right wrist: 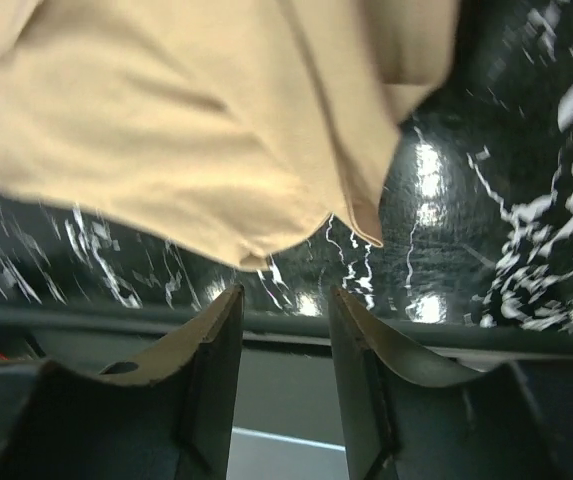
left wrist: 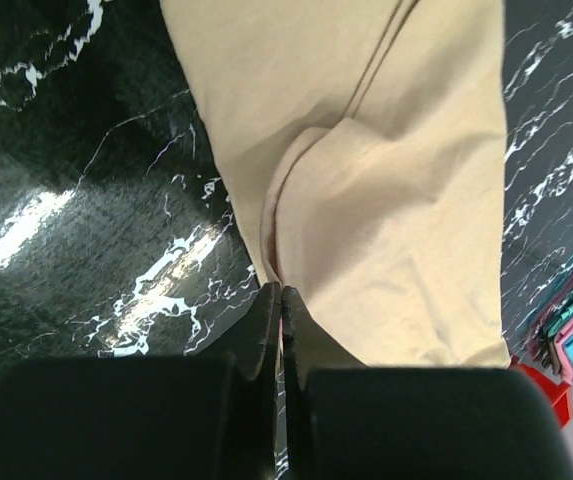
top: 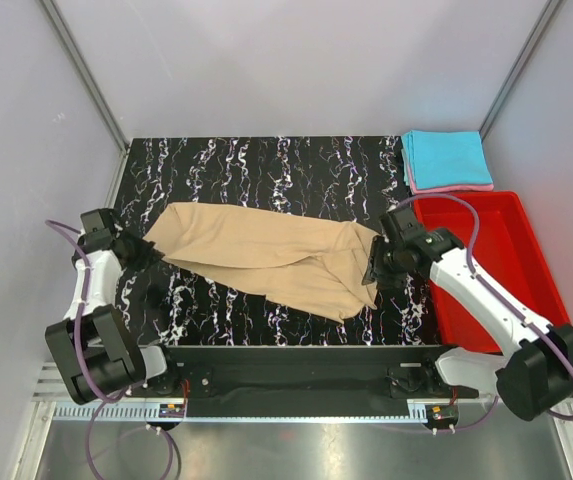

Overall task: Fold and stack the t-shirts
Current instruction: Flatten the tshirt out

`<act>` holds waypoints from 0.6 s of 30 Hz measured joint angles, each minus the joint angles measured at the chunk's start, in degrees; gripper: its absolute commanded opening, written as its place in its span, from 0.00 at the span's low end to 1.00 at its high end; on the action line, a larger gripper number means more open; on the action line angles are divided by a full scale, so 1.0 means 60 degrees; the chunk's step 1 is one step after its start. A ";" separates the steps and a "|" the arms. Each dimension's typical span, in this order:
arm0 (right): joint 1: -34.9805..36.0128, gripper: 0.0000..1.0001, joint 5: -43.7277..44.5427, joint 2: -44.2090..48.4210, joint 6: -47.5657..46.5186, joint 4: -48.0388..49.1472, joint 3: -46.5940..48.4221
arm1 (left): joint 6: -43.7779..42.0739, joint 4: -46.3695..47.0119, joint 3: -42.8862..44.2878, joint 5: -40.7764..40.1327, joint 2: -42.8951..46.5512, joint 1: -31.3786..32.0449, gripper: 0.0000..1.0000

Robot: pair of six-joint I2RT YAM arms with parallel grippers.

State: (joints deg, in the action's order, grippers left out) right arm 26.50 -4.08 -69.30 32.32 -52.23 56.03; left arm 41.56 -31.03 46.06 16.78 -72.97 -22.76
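Note:
A tan t-shirt [top: 266,255] lies spread lengthwise across the black marbled table [top: 266,165]. My left gripper [top: 149,252] is at its left end. In the left wrist view the jaws [left wrist: 277,290] are shut, with a crease of the tan t-shirt [left wrist: 386,180] running into their tips. My right gripper [top: 371,270] is at the shirt's right end. In the right wrist view it [right wrist: 286,292] is open and empty, with the tan t-shirt's edge [right wrist: 196,140] just beyond the fingertips. Folded cyan [top: 446,156] and pink [top: 453,187] t-shirts are stacked at the back right corner.
A red plastic bin [top: 496,255] stands at the right side of the table, beside my right arm. White walls close in the back and sides. The table's front rail [top: 296,352] runs between the arm bases.

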 measured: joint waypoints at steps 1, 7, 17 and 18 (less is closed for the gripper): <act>-0.0004 0.47 0.0229 0.0117 0.0459 0.0058 -0.0171 | -0.0007 0.0036 0.0011 -0.0036 0.0084 0.0000 0.00; -0.0321 0.44 0.0962 0.0120 0.3657 0.0809 -0.1945 | -0.0004 0.0226 -0.0036 -0.0047 0.0368 0.0000 0.00; -0.1126 0.48 0.1264 0.0095 0.8291 -0.0295 -0.2237 | -0.0025 0.0382 -0.0470 -0.0040 0.0441 0.0000 0.00; -0.1126 0.48 0.1246 0.0211 0.8746 -0.0401 -0.2248 | -0.0025 0.0412 -0.0481 -0.0036 0.0441 0.0000 0.00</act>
State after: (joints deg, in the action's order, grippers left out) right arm 19.75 3.40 -68.03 84.79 -54.63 42.54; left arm 41.41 -28.56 43.18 16.56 -70.32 -22.76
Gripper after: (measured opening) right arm 0.485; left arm 0.009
